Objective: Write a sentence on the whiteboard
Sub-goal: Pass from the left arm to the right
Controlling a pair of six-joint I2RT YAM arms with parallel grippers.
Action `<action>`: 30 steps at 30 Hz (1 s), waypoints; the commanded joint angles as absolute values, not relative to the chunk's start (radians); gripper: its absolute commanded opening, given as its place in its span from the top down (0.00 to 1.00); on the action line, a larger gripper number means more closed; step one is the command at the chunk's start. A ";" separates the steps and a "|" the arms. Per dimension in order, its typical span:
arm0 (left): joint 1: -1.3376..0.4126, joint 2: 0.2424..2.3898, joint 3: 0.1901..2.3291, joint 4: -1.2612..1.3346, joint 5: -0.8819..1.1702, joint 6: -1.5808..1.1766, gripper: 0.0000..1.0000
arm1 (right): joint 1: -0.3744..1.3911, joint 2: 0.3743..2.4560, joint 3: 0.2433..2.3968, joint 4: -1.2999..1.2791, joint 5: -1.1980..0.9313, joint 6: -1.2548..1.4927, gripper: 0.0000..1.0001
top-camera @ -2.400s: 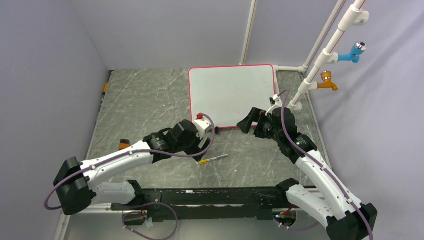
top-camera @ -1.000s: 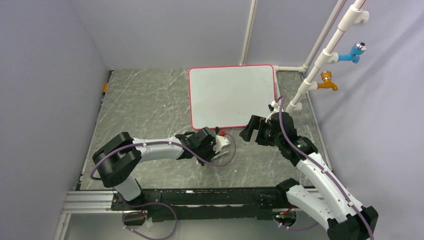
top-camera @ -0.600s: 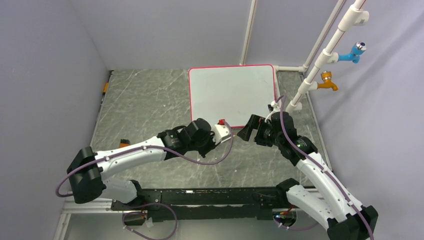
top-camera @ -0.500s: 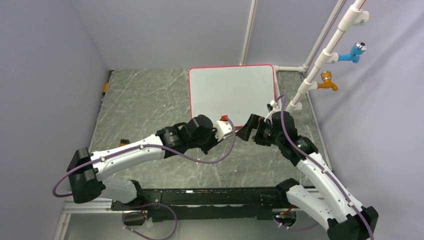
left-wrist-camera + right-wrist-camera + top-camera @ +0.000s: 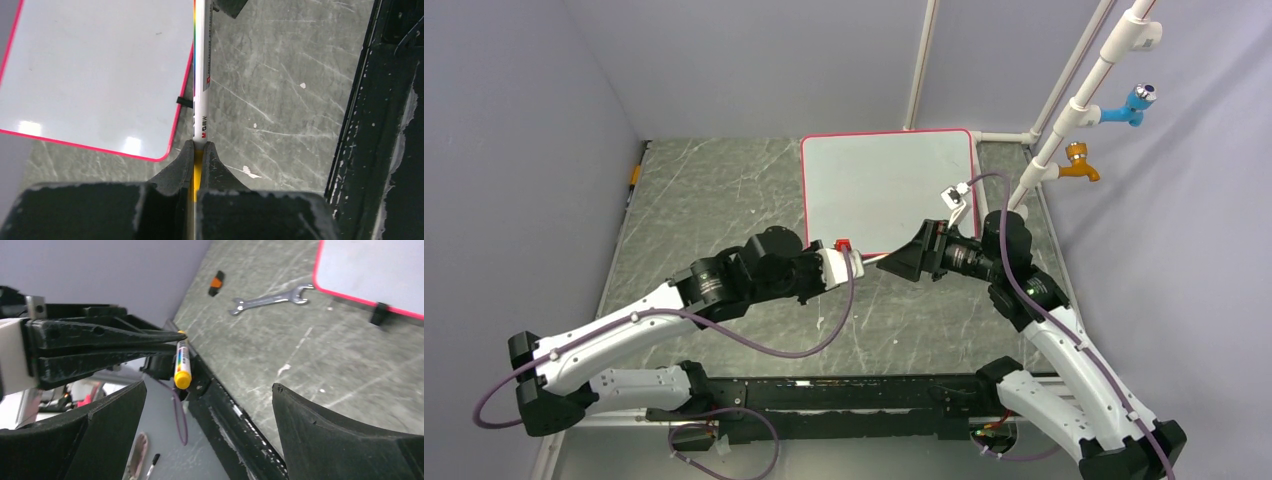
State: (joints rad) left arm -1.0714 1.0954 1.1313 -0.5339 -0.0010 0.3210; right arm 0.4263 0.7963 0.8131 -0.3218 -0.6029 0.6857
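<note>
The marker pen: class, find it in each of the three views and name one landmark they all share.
Top external: the marker pen sits centre, just below the whiteboard's bottom edge.
Left wrist: the pen runs straight up the middle, its lower end between the jaws.
Right wrist: the pen is left of centre, yellow end lowest.
Shared landmark: the whiteboard, red-pink rimmed.

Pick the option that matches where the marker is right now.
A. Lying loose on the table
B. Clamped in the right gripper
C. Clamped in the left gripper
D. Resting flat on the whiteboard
C: in the left wrist view the left gripper is shut on the marker, whose white barrel sticks out ahead of the fingers, while the right gripper stands wide open and holds nothing.
</note>
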 commanded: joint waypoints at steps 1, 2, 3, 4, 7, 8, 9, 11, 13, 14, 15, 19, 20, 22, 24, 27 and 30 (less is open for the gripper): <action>-1.077 1.036 1.112 -0.513 0.016 0.457 1.00 | 0.429 0.821 0.873 -0.178 -0.801 0.731 0.01; -1.077 1.037 1.124 -0.525 0.009 0.469 1.00 | 0.430 0.828 0.879 -0.174 -0.812 0.732 0.01; -1.078 1.040 1.140 -0.538 0.004 0.479 1.00 | 0.430 0.832 0.882 -0.169 -0.822 0.732 0.02; -1.078 1.044 1.147 -0.548 0.003 0.494 1.00 | 0.430 0.836 0.880 -0.161 -0.830 0.734 0.04; -1.078 1.028 1.124 -0.501 0.003 0.513 1.00 | 0.430 0.859 0.863 -0.119 -0.856 0.751 0.12; -1.078 1.021 1.115 -0.481 0.003 0.511 1.00 | 0.430 0.870 0.857 -0.108 -0.865 0.760 0.16; -1.078 1.017 1.108 -0.465 0.003 0.512 1.00 | 0.432 0.878 0.850 -0.094 -0.874 0.767 0.19; -1.077 1.017 1.101 -0.457 0.003 0.515 1.00 | 0.432 0.892 0.839 -0.071 -0.883 0.779 0.25; -1.077 1.020 1.094 -0.454 0.003 0.511 1.00 | 0.438 0.902 0.833 -0.058 -0.882 0.781 0.29; -1.077 1.019 1.087 -0.448 0.003 0.507 1.00 | 0.442 0.906 0.835 -0.058 -0.879 0.779 0.30; -1.077 1.019 1.076 -0.437 0.003 0.504 1.00 | 0.448 0.912 0.837 -0.058 -0.876 0.777 0.31; -1.077 1.029 1.073 -0.429 0.009 0.494 1.00 | 0.471 0.931 0.843 -0.060 -0.861 0.771 0.33; -1.076 1.031 1.074 -0.430 0.014 0.490 1.00 | 0.478 0.934 0.841 -0.063 -0.855 0.769 0.34; -1.077 1.031 1.069 -0.423 0.019 0.485 1.00 | 0.494 0.936 0.838 -0.066 -0.848 0.768 0.35; -1.077 1.029 1.069 -0.421 0.026 0.485 1.00 | 0.510 0.936 0.837 -0.066 -0.842 0.770 0.36; -1.077 1.024 1.072 -0.428 0.049 0.489 1.00 | 0.526 0.941 0.842 -0.085 -0.837 0.764 0.41; -1.077 1.018 1.068 -0.435 0.086 0.500 1.00 | 0.535 0.954 0.842 -0.086 -0.848 0.764 0.46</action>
State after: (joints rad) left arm -1.0729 1.0382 1.0668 -0.4683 0.0216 0.4931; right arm 0.5224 0.9451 0.8345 -0.1188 -0.8429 0.7631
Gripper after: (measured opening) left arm 0.033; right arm 0.563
